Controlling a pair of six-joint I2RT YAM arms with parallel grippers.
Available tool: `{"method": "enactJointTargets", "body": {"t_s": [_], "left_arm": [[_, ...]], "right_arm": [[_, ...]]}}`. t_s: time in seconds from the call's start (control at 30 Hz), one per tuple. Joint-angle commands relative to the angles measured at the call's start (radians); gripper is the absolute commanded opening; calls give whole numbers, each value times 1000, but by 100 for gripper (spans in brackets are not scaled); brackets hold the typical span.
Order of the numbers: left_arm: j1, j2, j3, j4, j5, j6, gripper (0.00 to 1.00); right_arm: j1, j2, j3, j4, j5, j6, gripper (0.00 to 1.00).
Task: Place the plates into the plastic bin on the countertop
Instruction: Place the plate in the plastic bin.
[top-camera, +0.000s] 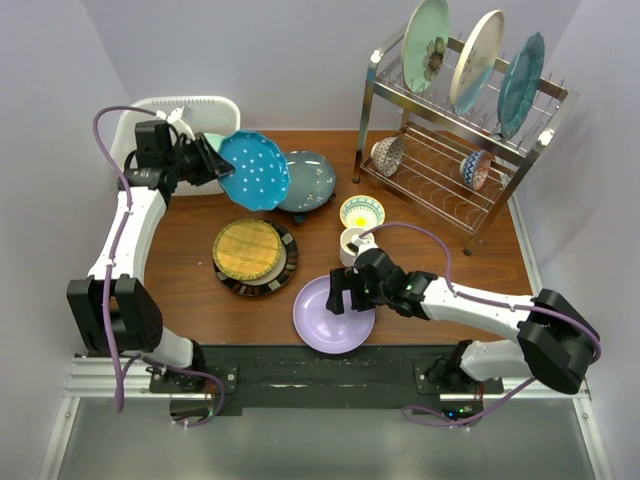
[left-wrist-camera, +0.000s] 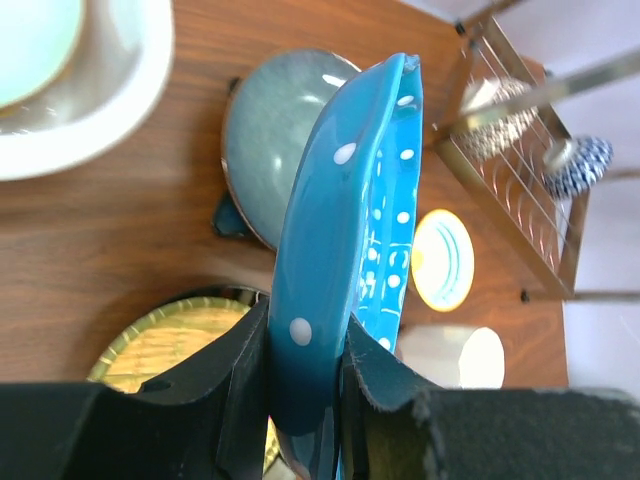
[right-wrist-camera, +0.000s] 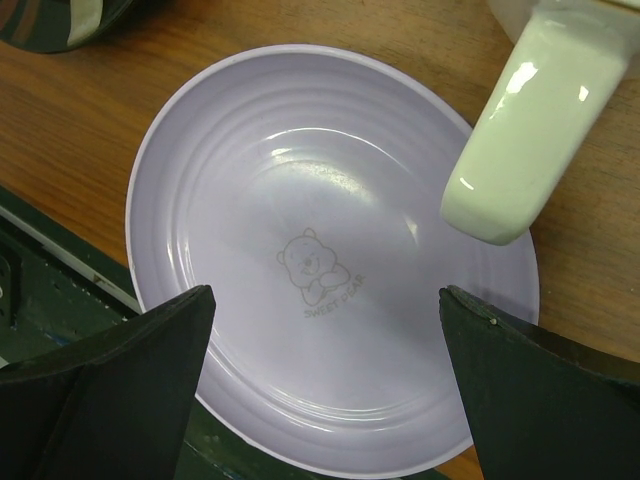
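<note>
Plates lie about on the brown countertop (top-camera: 180, 250). At the far left sits the white plastic bin (top-camera: 190, 103). Near it the left gripper (top-camera: 212, 160) pinches the blue dotted plate (top-camera: 255, 170) by its rim, and the plate is up in the air, tipped on its edge. Next come the dark teal plate (top-camera: 312, 178) and the yellow woven plate (top-camera: 250, 252), which lies on a dark-rimmed one. Then the right gripper (right-wrist-camera: 325, 385) hangs over the lilac plate (right-wrist-camera: 330, 260) with its fingers spread wide. Three more plates (top-camera: 476, 62) stand in the wire rack (top-camera: 437, 180).

text: "SWEET BEAR", faint | on: lilac plate (right-wrist-camera: 330, 190) centre, beneath bear drawing (right-wrist-camera: 316, 262)
</note>
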Motion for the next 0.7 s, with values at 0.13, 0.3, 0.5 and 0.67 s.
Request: {"method": "enactJointTargets", "body": {"t_s": [0.13, 0.3, 0.5, 0.67], "left_arm": [[44, -21, 79, 284, -103, -161, 0], [48, 2, 77, 347, -174, -221, 0], [68, 42, 82, 394, -232, -264, 0], [101, 85, 108, 417, -237, -324, 0]], "right_arm": [[2, 16, -11, 39, 1, -14, 99], [5, 21, -11, 43, -1, -19, 99], [4, 15, -20, 43, 3, -20, 99], [2, 12, -31, 42, 6, -19, 99]]}}
